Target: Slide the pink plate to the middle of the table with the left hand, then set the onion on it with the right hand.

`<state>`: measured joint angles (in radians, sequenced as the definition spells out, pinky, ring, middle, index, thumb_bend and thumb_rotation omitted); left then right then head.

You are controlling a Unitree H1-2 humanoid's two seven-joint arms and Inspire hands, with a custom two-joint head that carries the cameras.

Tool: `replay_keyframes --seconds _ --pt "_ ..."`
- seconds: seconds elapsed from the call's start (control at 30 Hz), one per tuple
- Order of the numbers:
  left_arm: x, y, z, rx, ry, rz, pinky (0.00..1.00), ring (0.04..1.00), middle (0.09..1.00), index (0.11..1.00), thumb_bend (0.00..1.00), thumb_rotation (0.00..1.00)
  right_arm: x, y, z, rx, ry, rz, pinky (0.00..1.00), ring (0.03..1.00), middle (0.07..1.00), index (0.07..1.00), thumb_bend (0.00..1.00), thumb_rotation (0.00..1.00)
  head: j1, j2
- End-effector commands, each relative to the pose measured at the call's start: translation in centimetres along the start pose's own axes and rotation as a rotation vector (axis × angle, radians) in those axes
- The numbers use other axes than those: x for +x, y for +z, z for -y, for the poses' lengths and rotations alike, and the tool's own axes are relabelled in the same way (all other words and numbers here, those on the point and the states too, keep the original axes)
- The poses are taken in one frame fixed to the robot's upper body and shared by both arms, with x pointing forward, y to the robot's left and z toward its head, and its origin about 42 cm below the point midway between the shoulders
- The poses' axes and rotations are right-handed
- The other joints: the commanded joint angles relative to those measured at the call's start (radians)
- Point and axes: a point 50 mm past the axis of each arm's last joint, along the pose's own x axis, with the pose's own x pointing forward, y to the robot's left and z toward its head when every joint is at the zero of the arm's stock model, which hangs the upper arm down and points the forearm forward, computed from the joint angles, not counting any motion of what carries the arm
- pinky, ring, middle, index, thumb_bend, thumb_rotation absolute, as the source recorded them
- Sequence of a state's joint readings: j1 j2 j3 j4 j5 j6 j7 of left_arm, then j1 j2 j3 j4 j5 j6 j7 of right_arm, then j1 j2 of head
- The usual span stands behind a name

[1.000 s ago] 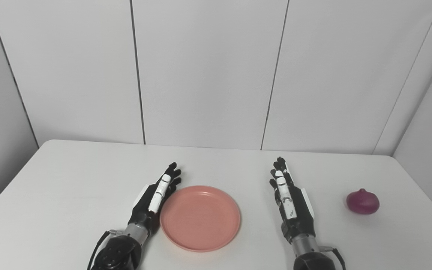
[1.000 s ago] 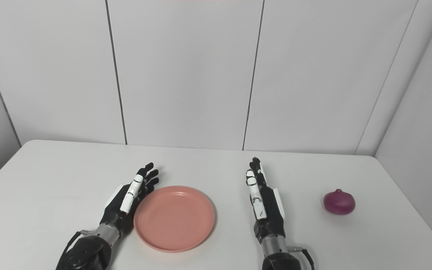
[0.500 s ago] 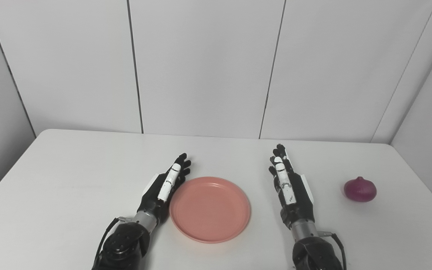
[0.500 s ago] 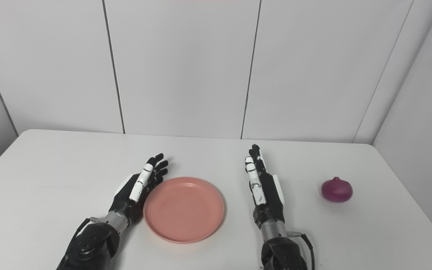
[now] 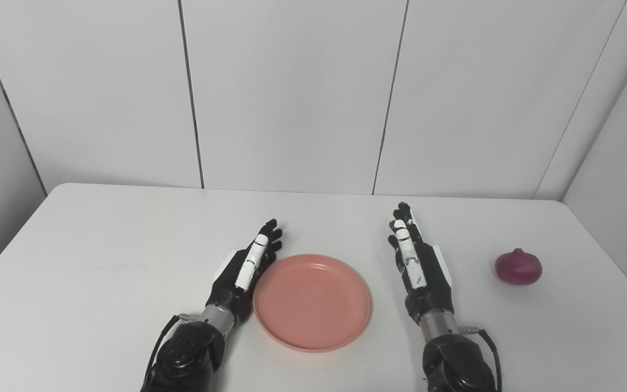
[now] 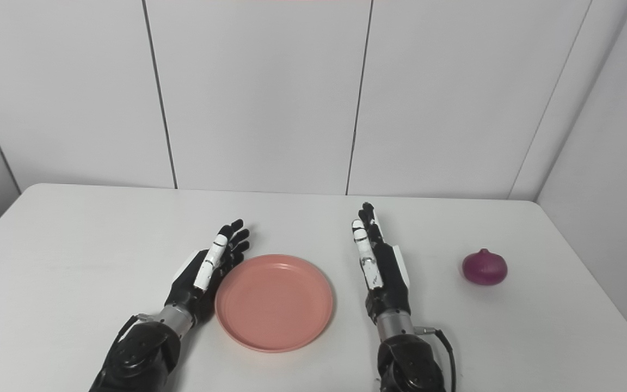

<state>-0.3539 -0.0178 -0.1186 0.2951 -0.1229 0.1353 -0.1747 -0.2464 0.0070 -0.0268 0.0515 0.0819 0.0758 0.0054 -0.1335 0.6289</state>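
Two hands are held just above the white table (image 5: pixel 101 256), one to each side of the pink plate (image 5: pixel 312 302). The left hand (image 5: pixel 245 267) is held edge-on with its fingers straight and together, pointing away from the robot and a little to the right; its inner side is against the plate's left rim or just beside it, and contact cannot be confirmed from either eye. It grasps nothing. The right hand (image 5: pixel 417 267) is also held edge-on, fingers extended and pointing toward the wall, released and empty, with a clear strip of table between it and the plate's right rim.

The plate sits near the front middle of the table, flat and with nothing on it. The red onion (image 5: pixel 518 267) sits upright well to the right of the right hand, near the table's right edge, untouched.

Between the two eyes the difference is small. The left eye view shows more of the wall panel on the left and puts the onion closer to the picture's right edge; the right eye view shows more of the side wall (image 6: pixel 607 179) on the right and more bare table beyond the onion. A dark cable (image 6: pixel 447 348) loops at the right wrist, clearer in the right eye view.
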Motion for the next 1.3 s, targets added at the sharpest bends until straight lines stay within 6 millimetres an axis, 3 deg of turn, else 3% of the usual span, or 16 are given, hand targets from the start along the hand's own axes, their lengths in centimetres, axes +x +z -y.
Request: replay_keyframes --seconds 0.0,0.57,0.77,1.0,1.27 --pt "0.6 1.1 1.3 -0.009 -0.035 0.044 1.00 0.991 0.993 0.998 0.66 1.00 0.8 1.9 -0.2 -0.001 0.011 0.048 1.00 1.000 1.000 1.000 0.53 0.85 0.000 -0.002" --pt "0.3 0.9 1.4 0.004 -0.025 0.038 1.00 0.987 0.991 0.996 0.66 1.00 1.0 2.3 0.5 -0.030 -0.007 0.069 1.00 1.000 1.000 1.000 0.52 0.87 -0.024 -0.014" --pt "0.3 0.6 1.1 0.006 -0.031 0.040 1.00 0.989 0.991 0.996 0.65 1.00 2.0 4.5 3.1 -0.067 -0.095 0.148 1.00 1.000 0.999 1.000 0.45 0.94 -0.034 -0.017" --pt "-0.1 0.6 -0.4 0.024 -0.019 0.043 1.00 0.975 0.985 0.985 0.68 1.00 2.6 6.9 6.5 -0.339 -0.169 0.195 1.00 1.000 0.999 1.000 0.52 0.99 -0.077 -0.038" --pt "-0.3 0.2 -1.2 0.013 -0.021 0.038 1.00 0.971 0.974 0.976 0.69 1.00 1.7 8.1 9.6 -0.612 -0.214 0.188 0.95 0.979 0.979 0.981 0.50 0.82 -0.108 -0.060"
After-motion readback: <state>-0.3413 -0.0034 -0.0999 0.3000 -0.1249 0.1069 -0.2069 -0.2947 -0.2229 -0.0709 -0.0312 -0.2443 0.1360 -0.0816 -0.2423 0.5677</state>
